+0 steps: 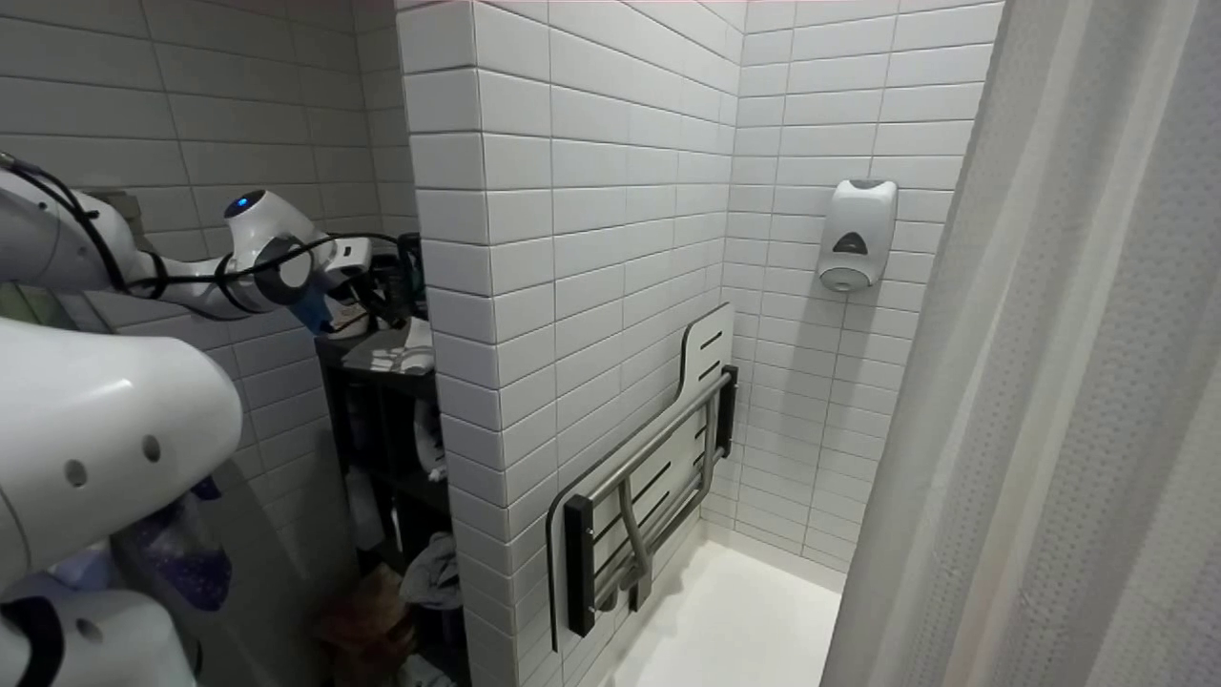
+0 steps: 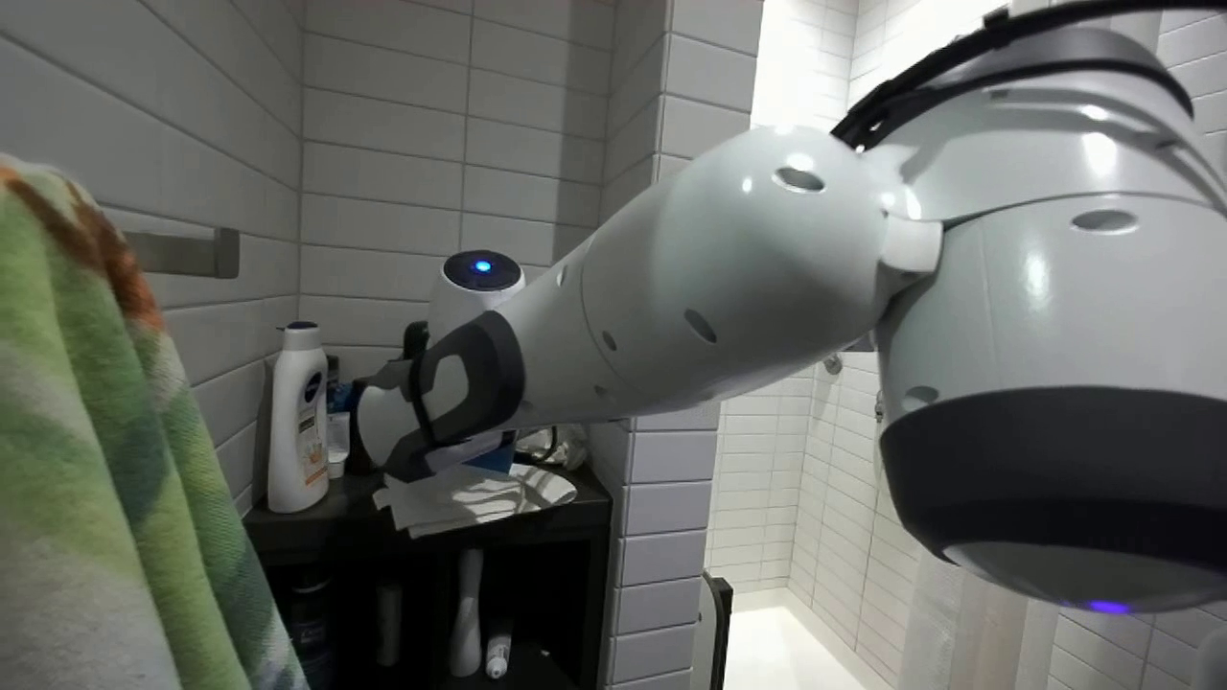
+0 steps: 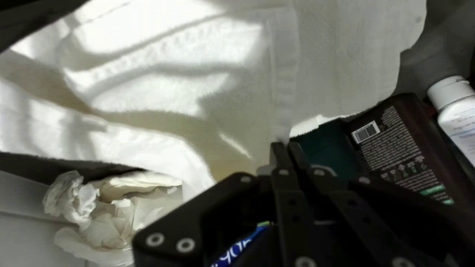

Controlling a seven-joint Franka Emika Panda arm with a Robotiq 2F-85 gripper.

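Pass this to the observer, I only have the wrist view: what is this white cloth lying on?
Observer: The white cloth lies on top of a black shelf, as an exterior view shows.
Operator: Is anything kept under that top?
Observer: Yes, inside it there is what looks like a tall white bottle.
Operator: Any lights showing near me?
Observer: Yes, a blue light glows towards the wrist end of the robot arm in both exterior views.
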